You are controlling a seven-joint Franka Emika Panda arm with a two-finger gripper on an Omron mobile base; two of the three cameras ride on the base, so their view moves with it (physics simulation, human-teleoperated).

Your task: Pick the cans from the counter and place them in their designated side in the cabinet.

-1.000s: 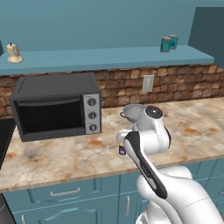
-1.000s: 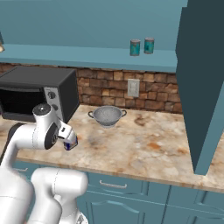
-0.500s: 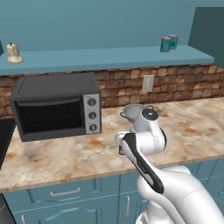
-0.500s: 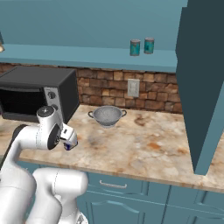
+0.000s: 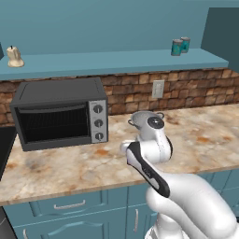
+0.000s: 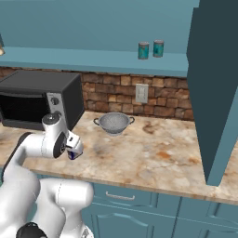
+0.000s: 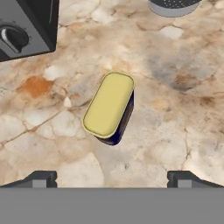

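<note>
Standing on the counter under the hand is a dark blue can with a yellow top, seen almost end-on so that the lid hides most of its side. It sits apart from everything else on the stone, which leaves room on both sides for the fingers. The gripper hovers above it with its jaws spread as wide as they go and nothing between them; the two fingertips stand well to either side of the can, but the hand is not yet lined up for a straight descent and a squeeze across the body. In the right base view a dark speck just below the hand is probably this same can, though it is too small to be sure.

Up on the cabinet, two teal cans stand close together near its right end, by the tall dark panel; I judge that end to be the cans' side.

Beyond the can lie the steel colander by the brick wall and the toaster oven with its knobs. No label, brand or lettering can be read on any can or on the oven.
</note>
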